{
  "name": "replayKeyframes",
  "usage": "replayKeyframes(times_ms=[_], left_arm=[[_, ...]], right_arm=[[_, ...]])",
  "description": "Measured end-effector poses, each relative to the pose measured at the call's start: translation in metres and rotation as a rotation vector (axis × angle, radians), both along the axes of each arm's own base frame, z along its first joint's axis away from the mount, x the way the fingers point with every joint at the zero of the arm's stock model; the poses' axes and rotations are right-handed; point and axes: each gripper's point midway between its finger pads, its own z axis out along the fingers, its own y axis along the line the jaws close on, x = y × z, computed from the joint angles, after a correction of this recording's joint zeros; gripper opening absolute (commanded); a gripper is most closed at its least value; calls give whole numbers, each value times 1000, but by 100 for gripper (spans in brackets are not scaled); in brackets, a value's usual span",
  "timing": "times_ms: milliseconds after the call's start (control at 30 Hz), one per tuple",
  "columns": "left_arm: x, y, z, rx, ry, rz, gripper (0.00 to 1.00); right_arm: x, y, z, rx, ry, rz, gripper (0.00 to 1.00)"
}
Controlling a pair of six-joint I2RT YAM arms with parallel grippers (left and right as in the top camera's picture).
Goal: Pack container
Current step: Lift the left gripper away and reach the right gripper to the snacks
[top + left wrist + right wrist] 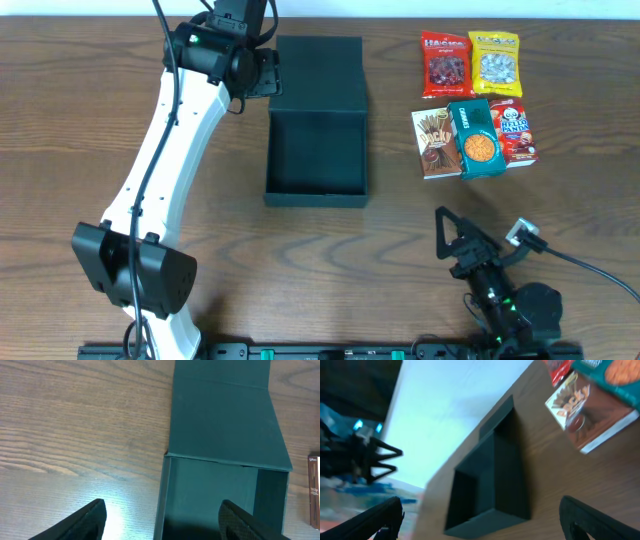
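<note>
The left gripper is partly open and holds nothing. The open container lies just ahead of its fingers, with one wall between them. The right gripper is spread wide and empty, and the container is well ahead of it.

The left hand is open on an outstretched arm, the right hand on a folded one.

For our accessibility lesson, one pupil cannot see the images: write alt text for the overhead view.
An open, empty dark box lies in the middle of a wooden table, its lid flap folded back. Five snack packs sit to its right. The left arm reaches to the flap's left edge, and the right arm is at the near right corner.
</note>
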Motion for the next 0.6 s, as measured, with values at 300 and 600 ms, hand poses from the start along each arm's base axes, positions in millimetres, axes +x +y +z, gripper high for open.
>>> replayKeyframes(times_ms=[300, 600], left_arm=[[0, 0, 0, -1, -1, 0, 75], [2, 9, 0, 0, 0, 20, 78]], right_arm=[[3, 3, 20, -17, -92, 19, 99], [18, -4, -7, -148, 70, 39, 99]])
